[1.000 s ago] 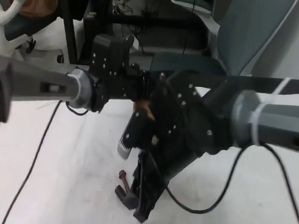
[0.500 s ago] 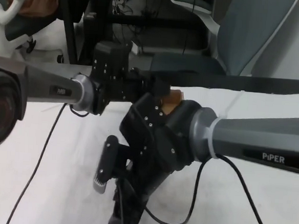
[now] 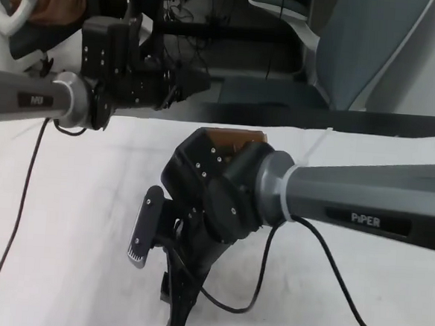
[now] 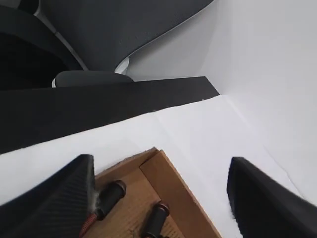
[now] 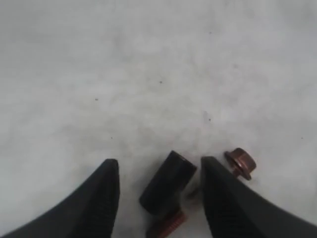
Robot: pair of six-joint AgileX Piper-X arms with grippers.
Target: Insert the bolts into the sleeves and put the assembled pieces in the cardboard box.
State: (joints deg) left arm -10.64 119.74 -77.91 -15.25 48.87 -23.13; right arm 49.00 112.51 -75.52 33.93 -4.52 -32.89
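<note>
A black sleeve (image 5: pixel 168 186) lies on the white cloth between the fingers of my right gripper (image 5: pixel 159 162), which is open and not touching it. Something copper-coloured (image 5: pixel 166 228) shows at the sleeve's near end. A loose copper bolt (image 5: pixel 241 162) lies just outside one finger (image 5: pixel 223 198). In the high view the right gripper (image 3: pixel 158 271) points down near the bench's front. My left gripper (image 4: pixel 159 163) is open above a corner of the cardboard box (image 4: pixel 173 191), which holds two assembled pieces (image 4: pixel 106 198) (image 4: pixel 156 220). The left gripper (image 3: pixel 186 82) hangs at the back left.
The right arm's wrist hides most of the cardboard box (image 3: pixel 234 136) in the high view. A black cable (image 3: pixel 21 194) trails over the cloth on the left. A grey chair (image 3: pixel 360 46) stands behind the bench's dark back edge (image 3: pixel 370 121).
The left arm drew back and to the left, away from the box. The right arm swung left and lowered its gripper over the sleeve and bolt, hiding them in the high view.
</note>
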